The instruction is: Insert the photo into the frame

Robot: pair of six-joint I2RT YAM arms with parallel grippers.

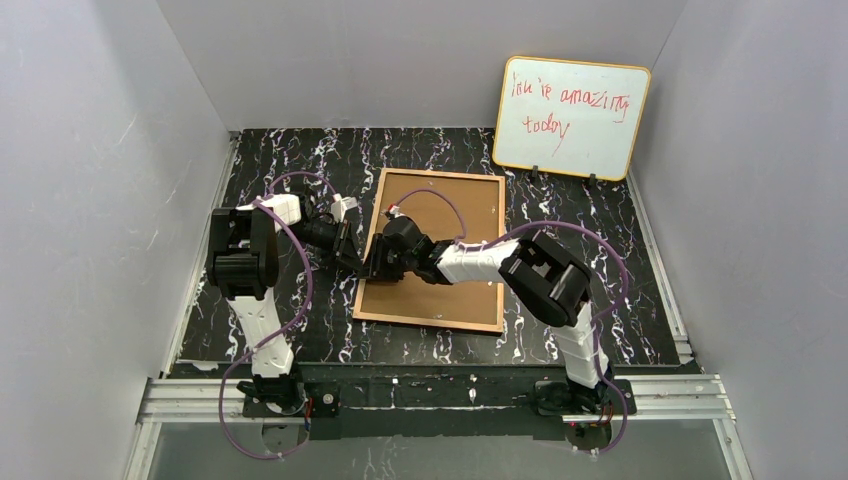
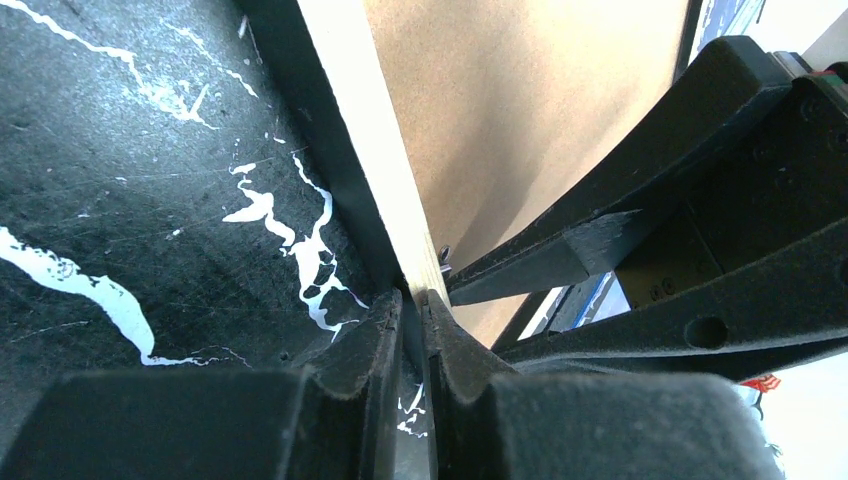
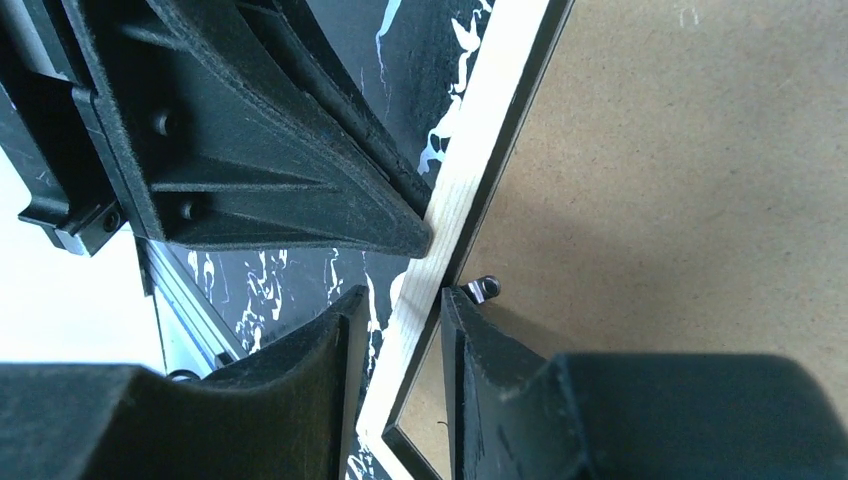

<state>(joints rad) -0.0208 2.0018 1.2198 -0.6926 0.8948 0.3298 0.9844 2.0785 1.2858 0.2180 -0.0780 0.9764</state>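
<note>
At the table's near edge an aluminium rail (image 1: 450, 392) carries both arm bases. Further in, the two arms lean toward each other and meet at the left rail of the frame (image 1: 428, 321), a little nearer than its middle.

The left gripper (image 2: 412, 300) comes in from the table side with its fingers (image 2: 375, 335) drawn almost together, pinching the thin edge of that pale wooden rail.

The right gripper (image 3: 400, 300) reaches across from the frame's own side and straddles the same rail just beside it. Its fingers are narrowly parted: the outer finger (image 3: 335, 345) hangs over the table with a sliver of marble showing between it and the wood, and the inner finger (image 3: 465, 335) sits against the rail's inside edge, next to a small metal tab (image 3: 487, 288).

The frame lies flat, tan back up, near the middle of the table (image 1: 420, 348), and a brown backing panel (image 1: 478, 215) fills it.

The table is black with white veining. At its far right corner a whiteboard (image 1: 570, 120) with red writing leans on the grey wall.
</note>
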